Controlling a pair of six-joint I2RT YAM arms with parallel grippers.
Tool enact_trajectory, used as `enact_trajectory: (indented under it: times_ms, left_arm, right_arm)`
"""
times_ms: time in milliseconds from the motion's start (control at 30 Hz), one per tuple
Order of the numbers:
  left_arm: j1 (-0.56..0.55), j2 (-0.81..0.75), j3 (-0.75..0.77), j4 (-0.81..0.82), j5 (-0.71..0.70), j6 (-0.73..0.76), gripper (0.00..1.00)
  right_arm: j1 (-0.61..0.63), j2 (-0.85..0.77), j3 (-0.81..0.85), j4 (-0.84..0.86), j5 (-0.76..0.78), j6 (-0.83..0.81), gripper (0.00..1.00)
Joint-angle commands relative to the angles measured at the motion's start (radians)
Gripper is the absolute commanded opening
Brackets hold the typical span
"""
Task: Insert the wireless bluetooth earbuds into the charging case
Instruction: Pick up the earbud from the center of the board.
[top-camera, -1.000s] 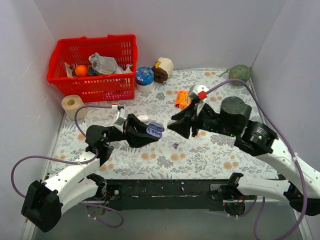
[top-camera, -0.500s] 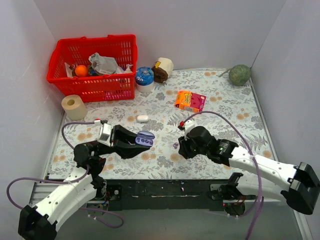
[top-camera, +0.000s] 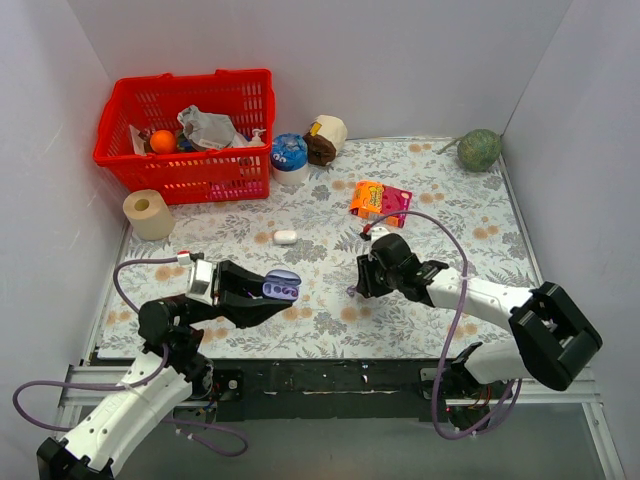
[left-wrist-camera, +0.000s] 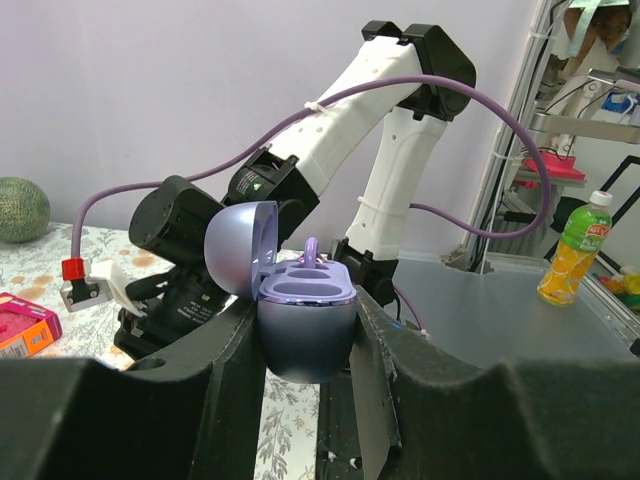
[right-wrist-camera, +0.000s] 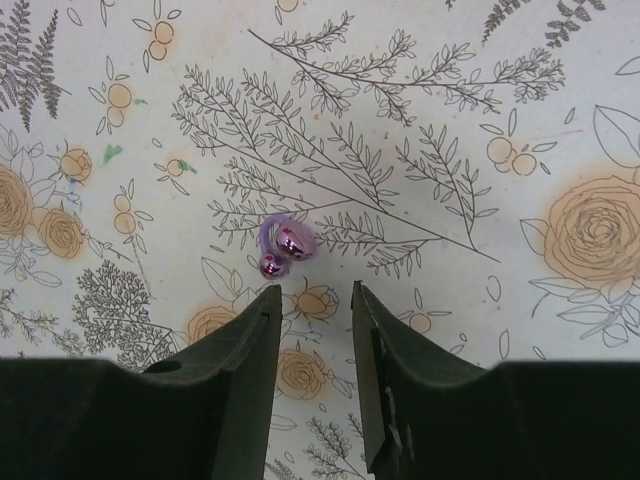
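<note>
My left gripper (top-camera: 268, 293) is shut on an open purple charging case (left-wrist-camera: 300, 315), held above the table with its lid up; a purple earbud (left-wrist-camera: 311, 254) sits in one slot. The case also shows in the top view (top-camera: 280, 288). My right gripper (right-wrist-camera: 314, 296) is open, low over the floral table, with a loose purple earbud (right-wrist-camera: 283, 245) lying just beyond its left fingertip. That earbud shows in the top view (top-camera: 351, 291) beside the right gripper (top-camera: 362, 283). A small white case (top-camera: 286, 237) lies on the table farther back. The white earbuds are out of view.
A red basket (top-camera: 190, 170) of items stands at the back left, a paper roll (top-camera: 148, 212) beside it. A blue-lidded tub (top-camera: 290, 155), a brown-white object (top-camera: 325, 140), an orange-pink snack packet (top-camera: 380, 199) and a green ball (top-camera: 480, 148) lie towards the back.
My right arm has swung down from above the table to low over the purple earbud. My left gripper has drawn back towards the near left, still holding the case.
</note>
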Motion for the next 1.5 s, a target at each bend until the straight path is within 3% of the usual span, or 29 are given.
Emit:
enact_trajectory:
  times_ms: [0,133,433,833,1200,1467]
  left_arm:
    - [-0.002,-0.026,-0.006,-0.061,-0.027,0.024,0.00]
    - [-0.002,-0.040,-0.004,-0.087,-0.026,0.033,0.00]
    - [-0.002,-0.055,-0.007,-0.107,-0.024,0.038,0.00]
    - [-0.002,-0.069,-0.009,-0.133,-0.029,0.046,0.00]
    - [0.000,-0.074,-0.017,-0.131,-0.030,0.040,0.00]
    - [-0.002,-0.068,-0.024,-0.116,-0.035,0.033,0.00]
  right_arm:
    - [-0.008,0.062,0.074,0.072,-0.029,0.032,0.42]
    - [-0.008,0.110,0.095,0.072,-0.029,0.011,0.41]
    - [-0.010,0.165,0.123,0.064,-0.058,-0.017,0.49]
    - [-0.010,0.234,0.137,0.067,-0.063,-0.035,0.44]
    - [-0.013,0.230,0.126,0.061,-0.066,-0.044,0.28]
    - [-0.014,0.173,0.129,0.040,-0.054,-0.058,0.06]
